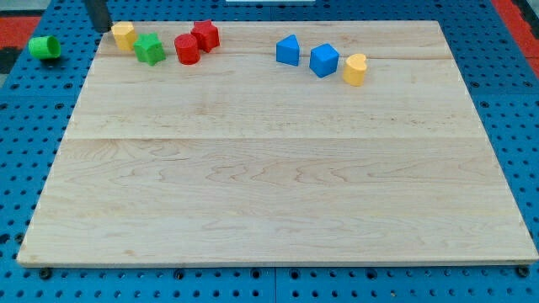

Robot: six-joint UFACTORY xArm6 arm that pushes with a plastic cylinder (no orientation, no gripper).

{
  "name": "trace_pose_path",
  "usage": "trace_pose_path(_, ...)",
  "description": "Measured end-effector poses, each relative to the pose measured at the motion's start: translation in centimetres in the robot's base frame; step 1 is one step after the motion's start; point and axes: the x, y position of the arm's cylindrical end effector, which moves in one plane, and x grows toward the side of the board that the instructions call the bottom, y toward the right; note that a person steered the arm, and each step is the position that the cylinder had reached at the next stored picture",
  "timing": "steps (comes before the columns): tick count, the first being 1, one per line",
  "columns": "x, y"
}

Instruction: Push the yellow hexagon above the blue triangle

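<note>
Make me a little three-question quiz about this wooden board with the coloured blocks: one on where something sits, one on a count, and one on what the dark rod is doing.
1. Where is the green cylinder block?
A. In the middle of the wooden board
B. Off the wooden board, on the blue pegboard at the view's left
C. Between the two blue blocks

2. How many red blocks are there?
A. One
B. Two
C. Four

3. How does my tip stand to the yellow hexagon block?
A. Just to its left in the view, close beside it
B. Far off at the view's bottom
C. Beside the blue triangle block

Answers: 1 B, it lies past the board's left edge. 2 B, a red cylinder and a red star-like block stand together. 3 A, the rod ends at the board's top left corner beside the hexagon; actual contact cannot be told.
</note>
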Motion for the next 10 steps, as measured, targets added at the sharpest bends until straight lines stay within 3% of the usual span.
trace_pose_path(1, 1.4, 4.7)
trace_pose_path(4, -2.2, 15.3)
trace_pose_path(6, -2.9, 18.6)
trace_pose_path(8, -2.9, 17.5)
trace_pose_path(9, -2.3, 25.0)
trace_pose_path(10, -2.2, 27.1)
